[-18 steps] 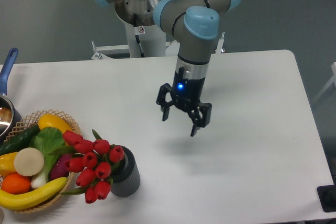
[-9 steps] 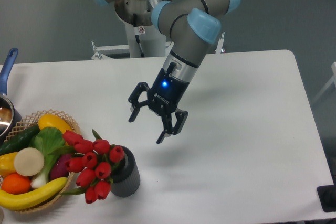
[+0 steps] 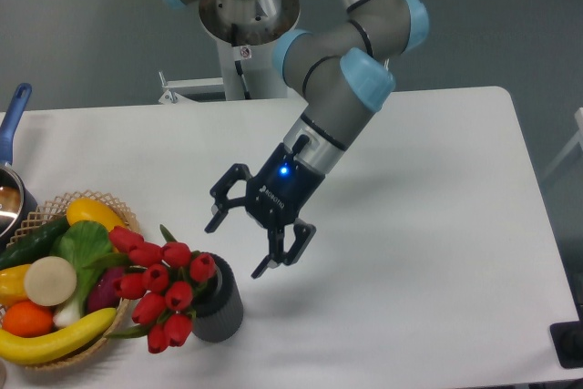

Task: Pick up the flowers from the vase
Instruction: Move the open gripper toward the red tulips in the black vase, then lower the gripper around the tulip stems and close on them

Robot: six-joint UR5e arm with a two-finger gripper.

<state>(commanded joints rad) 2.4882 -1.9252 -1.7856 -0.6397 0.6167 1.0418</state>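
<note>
A bunch of red tulip flowers (image 3: 162,287) with green stems leans out to the left of a short dark grey ribbed vase (image 3: 219,309) near the table's front left. My gripper (image 3: 237,245) hangs open just above and to the right of the flowers, tilted toward them. Its two black fingers are spread wide with nothing between them. A small gap separates the nearest fingertip from the topmost tulip.
A wicker basket (image 3: 123,220) of fruit and vegetables, with a banana (image 3: 55,342) and a cucumber (image 3: 33,241), sits directly left of the flowers, touching them. A pot with a blue handle (image 3: 13,116) stands at the far left edge. The arm's base (image 3: 246,52) rises behind the table.
The gripper has moved toward the flowers, risen a little and tilted further over. It stayed open. Flowers and vase have not moved.
</note>
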